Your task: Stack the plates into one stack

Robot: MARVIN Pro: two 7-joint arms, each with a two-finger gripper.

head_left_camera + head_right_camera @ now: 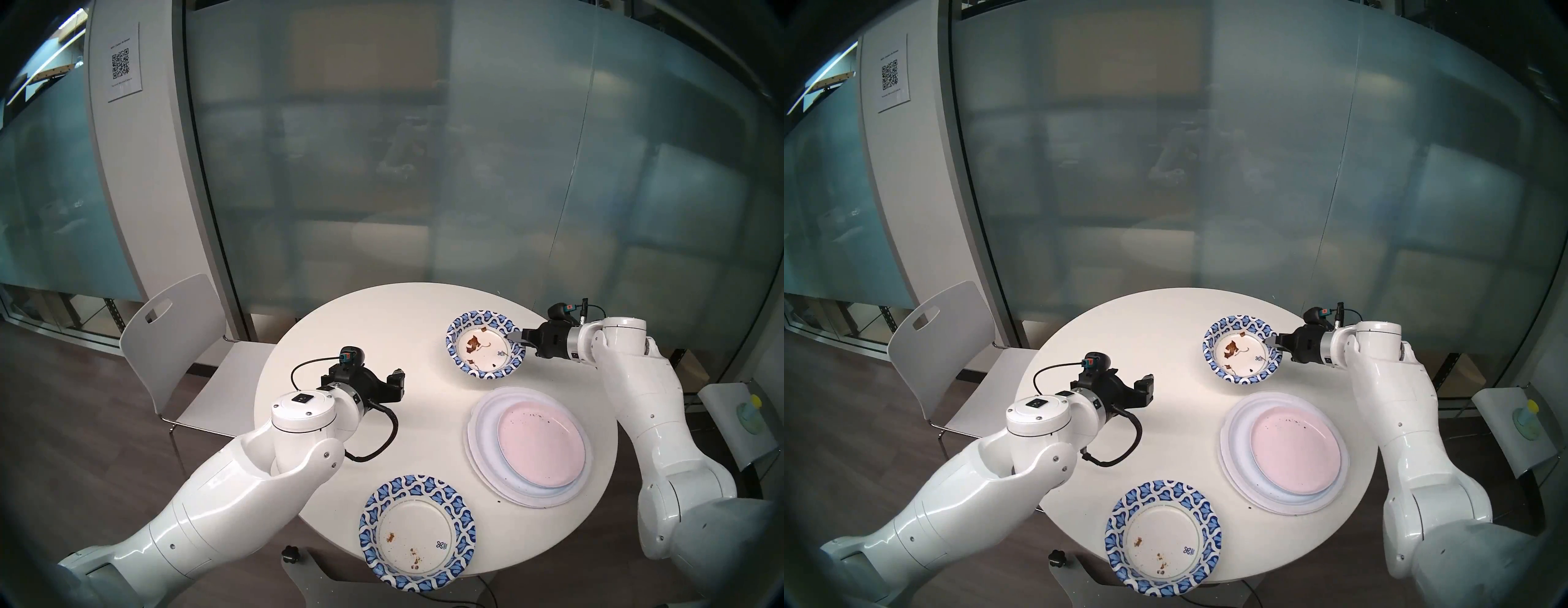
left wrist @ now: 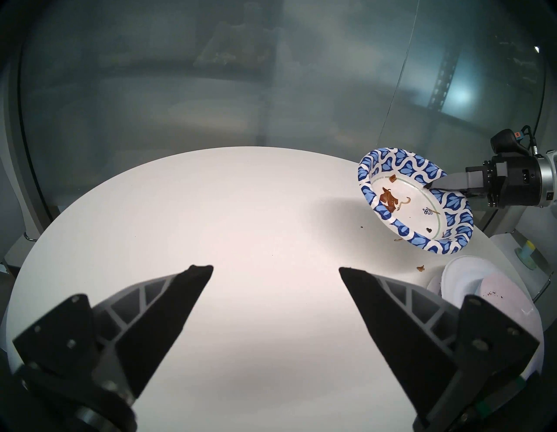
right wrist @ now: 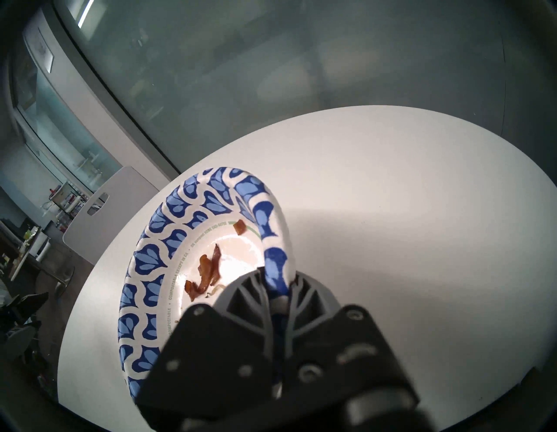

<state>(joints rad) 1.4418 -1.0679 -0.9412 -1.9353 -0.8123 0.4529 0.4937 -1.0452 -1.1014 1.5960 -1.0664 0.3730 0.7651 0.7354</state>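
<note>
My right gripper point(image 1: 518, 337) is shut on the rim of the small blue-and-white patterned bowl point(image 1: 484, 349) and holds it tilted above the table's far right; food scraps lie inside it. The grip shows close in the right wrist view point(image 3: 278, 282), and the bowl point(image 2: 414, 200) shows in the left wrist view. The stack point(image 1: 528, 446) sits at the right: wide white plates below, a pale blue plate, the pale pink plate point(image 1: 541, 441) on top. The larger patterned plate point(image 1: 416, 533) lies at the near edge. My left gripper point(image 1: 399, 382) is open and empty over the table's left side.
The round white table point(image 1: 348, 339) stands close to a frosted glass wall. A white chair point(image 1: 169, 339) is at its left. A grey stand with a small yellow-topped thing point(image 1: 749, 414) is at the far right. Crumbs point(image 2: 420, 268) lie near the stack.
</note>
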